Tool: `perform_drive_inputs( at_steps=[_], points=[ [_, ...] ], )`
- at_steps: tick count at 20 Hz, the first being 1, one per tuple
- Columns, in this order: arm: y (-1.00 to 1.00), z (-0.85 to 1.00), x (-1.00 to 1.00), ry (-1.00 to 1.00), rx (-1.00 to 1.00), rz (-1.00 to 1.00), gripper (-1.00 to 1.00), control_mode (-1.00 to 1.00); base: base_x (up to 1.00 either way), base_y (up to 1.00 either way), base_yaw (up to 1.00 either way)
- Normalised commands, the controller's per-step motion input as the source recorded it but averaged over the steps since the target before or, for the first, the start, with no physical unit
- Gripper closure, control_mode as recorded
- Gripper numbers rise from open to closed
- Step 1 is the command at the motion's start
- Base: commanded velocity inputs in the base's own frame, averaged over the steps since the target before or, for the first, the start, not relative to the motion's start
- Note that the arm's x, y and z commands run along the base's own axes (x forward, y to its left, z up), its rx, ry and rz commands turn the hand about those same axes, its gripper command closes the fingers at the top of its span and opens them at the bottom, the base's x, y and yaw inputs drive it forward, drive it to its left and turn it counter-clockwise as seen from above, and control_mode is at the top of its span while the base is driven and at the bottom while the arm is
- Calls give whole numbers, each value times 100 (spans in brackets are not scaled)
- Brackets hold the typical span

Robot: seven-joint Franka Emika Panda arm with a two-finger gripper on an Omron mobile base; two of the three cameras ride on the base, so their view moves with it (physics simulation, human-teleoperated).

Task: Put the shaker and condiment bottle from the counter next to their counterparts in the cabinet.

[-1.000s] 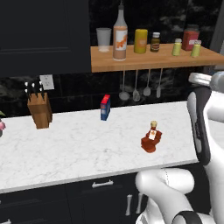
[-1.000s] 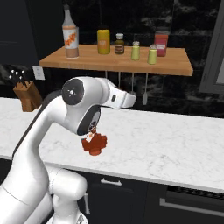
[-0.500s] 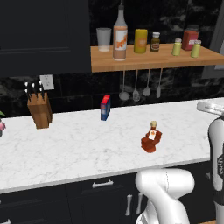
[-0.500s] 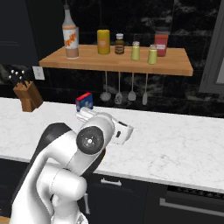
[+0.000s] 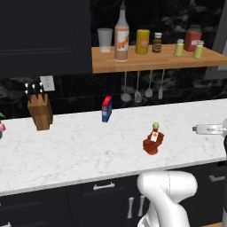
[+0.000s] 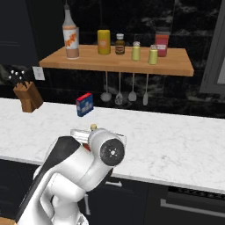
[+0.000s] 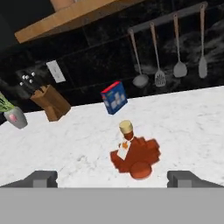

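The claw (image 7: 112,178) hangs with its two tips spread wide, holding nothing, looking down at the bottle (image 7: 133,154) that stands on the table (image 5: 66,146) between them and a little beyond. The step in hand looks to be the reach for that bottle. It would go best with the claw brought down level on the ridged bulb, tips either side of the widest part, rather than on the thin neck or tan cap, which would likely let it tip. Close only once both tips flank the body squarely.

The bottle stands toward the near edge of the table, right of middle, with bare marble all round it. A blue box (image 5: 106,108) sits farther back and left, a knife block (image 5: 39,111) at the far left; both are well apart from it. Hanging utensils (image 5: 137,88) under the shelf (image 5: 150,62) are the thing to mind on the lift. On the shelf, there is open board between the tall bottle (image 5: 121,32) and the yellow canister (image 5: 142,41).
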Motion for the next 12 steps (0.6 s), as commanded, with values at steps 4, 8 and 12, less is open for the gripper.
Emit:
perform_drive_inputs(
  at_steps=[4,8,12],
  points=[
    [32,-36,0,3,-2,45,-100,-100,0,0,0],
    [25,-22,-1,-2,-6,41,-100,-100,0,0,0],
    [0,-2,0,-37,-25,25,-100,-100,0,0,0]
  ],
)
